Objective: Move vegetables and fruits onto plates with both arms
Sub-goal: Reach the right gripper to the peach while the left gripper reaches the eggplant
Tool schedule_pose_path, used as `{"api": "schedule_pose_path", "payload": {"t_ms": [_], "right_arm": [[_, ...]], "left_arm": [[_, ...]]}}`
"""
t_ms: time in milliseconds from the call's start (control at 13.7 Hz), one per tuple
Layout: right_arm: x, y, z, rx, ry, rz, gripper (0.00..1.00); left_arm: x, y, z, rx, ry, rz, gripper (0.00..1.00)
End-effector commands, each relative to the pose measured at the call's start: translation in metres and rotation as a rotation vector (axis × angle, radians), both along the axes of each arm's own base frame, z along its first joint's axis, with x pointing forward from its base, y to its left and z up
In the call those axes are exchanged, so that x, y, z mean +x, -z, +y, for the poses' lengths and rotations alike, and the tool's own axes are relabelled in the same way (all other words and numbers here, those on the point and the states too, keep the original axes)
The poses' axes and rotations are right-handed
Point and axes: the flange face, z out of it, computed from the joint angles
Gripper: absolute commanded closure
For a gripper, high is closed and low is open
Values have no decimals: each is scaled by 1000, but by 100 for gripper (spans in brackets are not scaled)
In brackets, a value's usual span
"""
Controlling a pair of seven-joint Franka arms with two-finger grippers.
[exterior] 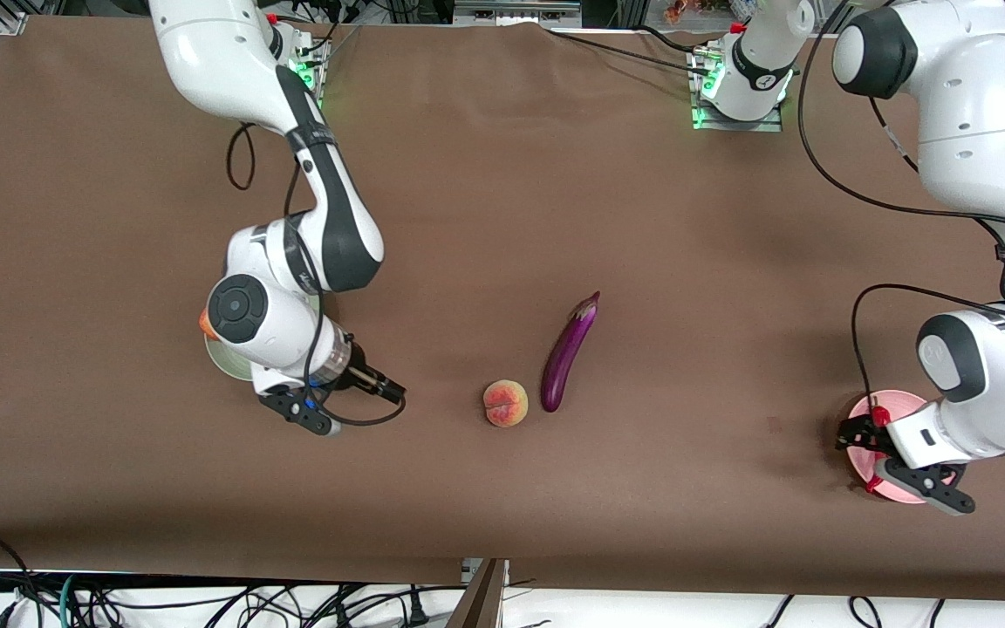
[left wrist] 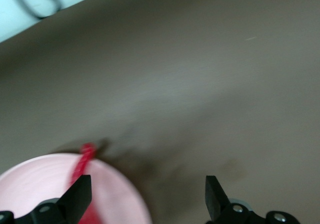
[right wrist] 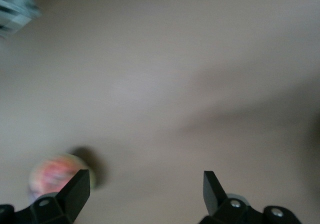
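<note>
Left gripper hangs wide open over the pink plate, chili below it. Right gripper, wide open, hovers near the peach, eggplant beside.

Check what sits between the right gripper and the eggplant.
In the front view, only the peach lies between the right gripper and the eggplant, close beside the eggplant; otherwise bare brown table.
</note>
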Motion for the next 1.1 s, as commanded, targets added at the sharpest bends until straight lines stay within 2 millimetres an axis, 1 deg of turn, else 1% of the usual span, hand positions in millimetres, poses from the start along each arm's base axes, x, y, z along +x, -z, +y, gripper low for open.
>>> {"api": "schedule_pose_path", "payload": {"t_ms": [0, 73, 146, 219, 292, 365, 438, 512, 658, 731, 804, 877, 950, 1023], "right_arm": [[15, 10, 38, 145, 84, -82, 0], [12, 15, 59, 173, 97, -122, 0], [9, 20, 71, 191, 100, -165, 0], [4, 29, 84, 195, 90, -210, 0], [0, 43, 93, 188, 81, -244, 0], [-5, 55, 102, 172, 63, -266, 0], [-9, 64, 107, 148, 42, -274, 0], [-11, 71, 111, 129, 26, -276, 0], [-26, 81, 133, 127, 2, -265, 0], [-27, 82, 135, 130, 3, -285, 0], [-28, 91, 135, 128, 6, -294, 0], [-31, 99, 138, 126, 5, -300, 0], [-32, 102, 138, 127, 7, -307, 0], [-35, 105, 143, 126, 0, -304, 0]], "left_arm": [[-7, -5, -68, -60, 5, 94, 0], [-10, 1, -92, -114, 24, 108, 0], [-13, 8, -116, -170, 35, 125, 0], [-20, 20, -141, -203, 35, 158, 0], [-27, 27, -167, -204, 34, 185, 0], [-32, 28, -195, -198, 39, 200, 0], [-40, 29, -225, -188, 46, 216, 0], [-48, 33, -251, -177, 31, 239, 0], [-66, 44, -290, -159, 19, 284, 0], [-75, 50, -304, -151, 37, 302, 0], [-83, 56, -310, -146, 46, 321, 0], [-90, 58, -312, -141, 52, 340, 0], [-100, 58, -323, -135, 65, 364, 0], [-107, 57, -330, -128, 53, 378, 0]]}}
